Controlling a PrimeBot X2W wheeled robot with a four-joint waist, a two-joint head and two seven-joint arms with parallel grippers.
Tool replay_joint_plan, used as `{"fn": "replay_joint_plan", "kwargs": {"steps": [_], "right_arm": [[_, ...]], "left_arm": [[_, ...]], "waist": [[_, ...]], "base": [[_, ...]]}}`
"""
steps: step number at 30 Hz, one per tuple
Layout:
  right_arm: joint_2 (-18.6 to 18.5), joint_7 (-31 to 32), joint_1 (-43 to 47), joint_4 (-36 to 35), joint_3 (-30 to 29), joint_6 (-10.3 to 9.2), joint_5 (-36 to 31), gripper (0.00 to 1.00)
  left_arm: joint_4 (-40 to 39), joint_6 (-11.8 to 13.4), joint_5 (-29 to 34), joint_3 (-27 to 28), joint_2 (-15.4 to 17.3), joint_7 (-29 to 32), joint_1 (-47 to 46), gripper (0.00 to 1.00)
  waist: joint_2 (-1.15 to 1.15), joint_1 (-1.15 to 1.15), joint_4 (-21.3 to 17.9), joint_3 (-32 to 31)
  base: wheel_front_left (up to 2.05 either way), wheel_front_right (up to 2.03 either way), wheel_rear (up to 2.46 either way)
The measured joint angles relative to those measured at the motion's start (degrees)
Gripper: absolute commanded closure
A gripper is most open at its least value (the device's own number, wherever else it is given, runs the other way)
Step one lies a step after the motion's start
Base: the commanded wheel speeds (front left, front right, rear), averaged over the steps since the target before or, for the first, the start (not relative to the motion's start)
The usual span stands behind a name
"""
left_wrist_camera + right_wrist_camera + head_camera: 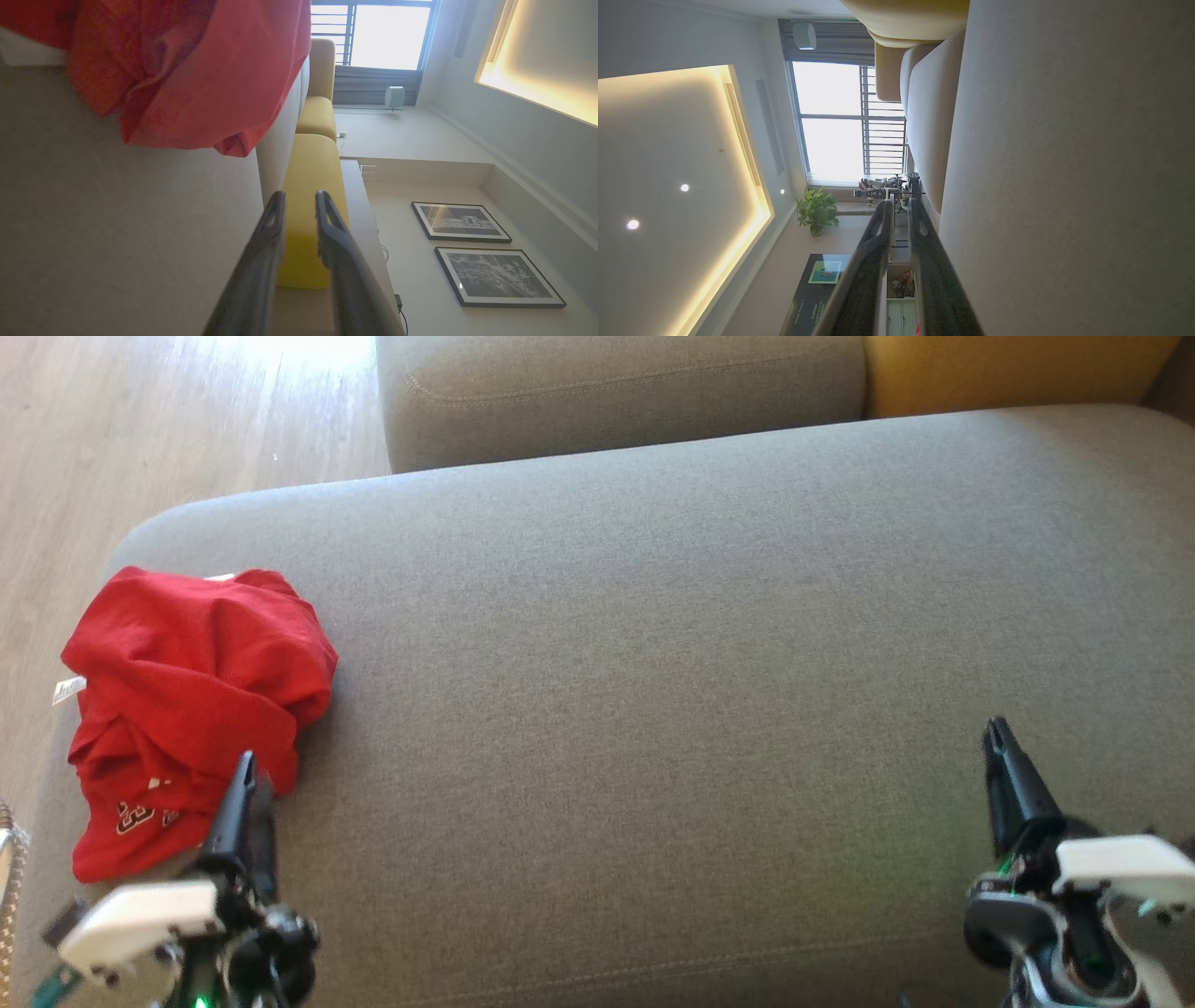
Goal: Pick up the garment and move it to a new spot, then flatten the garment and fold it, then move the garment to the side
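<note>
Crumpled red cloth, the garment, lay heaped at about nine o'clock in the head view, on the far left end of the grey seat cushion. A small white tag poked out on its nine o'clock side. A scrap of black-and-white print showed near its six o'clock edge, with the rest of the lettering buried in folds. The left gripper stood at seven o'clock, its tips just beside the heap's lower right hem. In the left wrist view the cloth lay off to one side of the fingers, not between them, and the jaws were drawn narrow and empty. Across the bare middle of the cushion, at four o'clock, the right gripper hovered well apart from the cloth, its fingers pressed close together around nothing.

Judging by the unfolded heap, the pick-up was the step in hand. To do it well, the left gripper would probably need to spread its jaws first. It could then come in low towards eleven o'clock and pinch a raised ridge of fabric rather than the flat hem, so that the shirt opened out when lifted. The open cushion towards three o'clock looked the natural new spot, where the right gripper could take a second corner
</note>
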Motion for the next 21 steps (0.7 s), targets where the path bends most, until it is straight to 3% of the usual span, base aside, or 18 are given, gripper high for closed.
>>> {"fn": "replay_joint_plan", "kwargs": {"steps": [5,21], "right_arm": [[0.2,-0.1,2.9,4.0,0.4,0.0,0.0,0.0],[0.3,-2.7,3.2,2.8,0.5,0.0,-2.8,0.0]], "left_arm": [[4.1,0.2,0.0,-0.2,-0.8,-0.1,3.8,0.0],[3.1,0.2,1.2,0.0,-0.8,-2.7,4.0,0.0]], "waist": [[0.0,0.0,0.0,0.0],[0.0,0.0,0.0,0.0]], "base": [[0.0,0.0,0.0],[0.0,0.0,0.0]]}}
